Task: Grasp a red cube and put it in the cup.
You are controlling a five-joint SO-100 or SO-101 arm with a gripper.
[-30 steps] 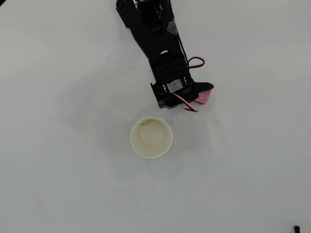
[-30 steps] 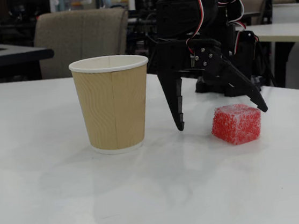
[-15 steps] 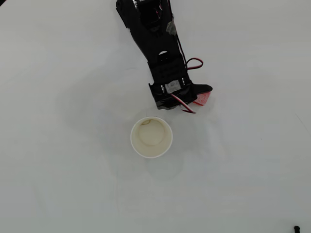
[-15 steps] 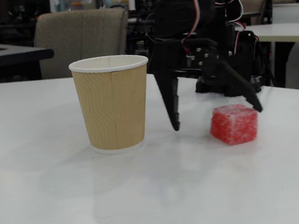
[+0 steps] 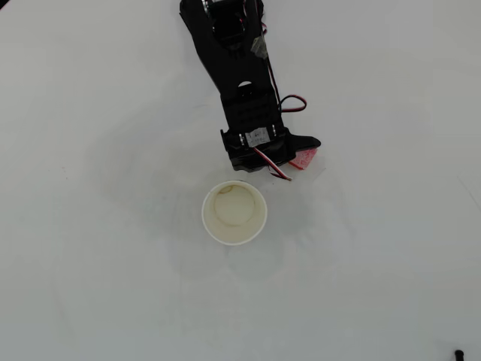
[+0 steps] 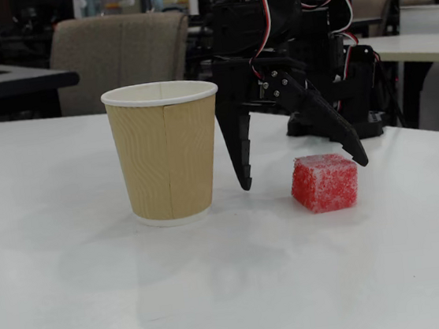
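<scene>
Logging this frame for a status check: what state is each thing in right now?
red cube: resting on the table, not gripped.
cup: upright, open, nothing inside.
gripper: open, lowered with fingers spread around the cube, tips just above the table.

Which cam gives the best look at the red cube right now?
The fixed view: the red cube sits fully visible on the table, between the open gripper's fingers. In the overhead view only a pink corner shows beside the arm; the rest is hidden.
</scene>
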